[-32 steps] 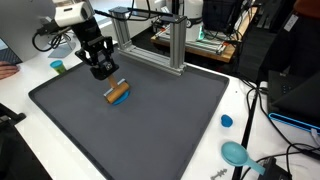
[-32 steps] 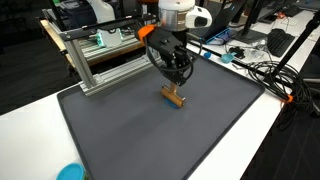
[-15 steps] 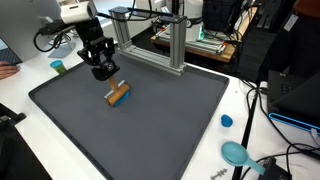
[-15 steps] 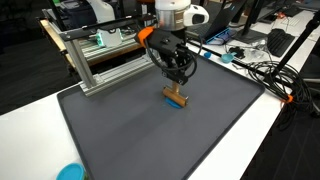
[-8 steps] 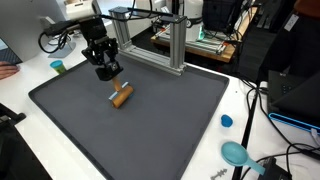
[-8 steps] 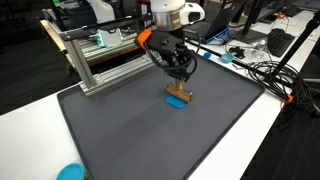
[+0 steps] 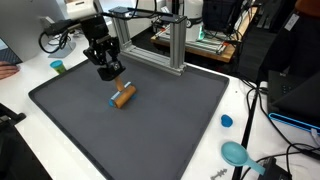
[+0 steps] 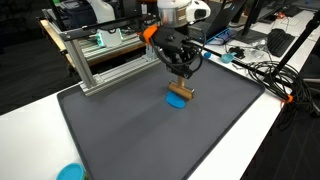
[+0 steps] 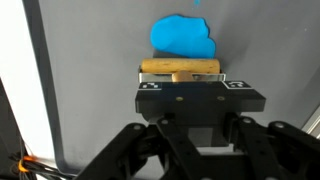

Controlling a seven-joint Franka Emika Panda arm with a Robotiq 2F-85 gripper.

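The black end effector holds the short wooden roller. The roller rests on the bench's dark grey mat, handle upright in the gripper. The fingers are partly open.

Gripper holding wooden-handled roller, grey mat.
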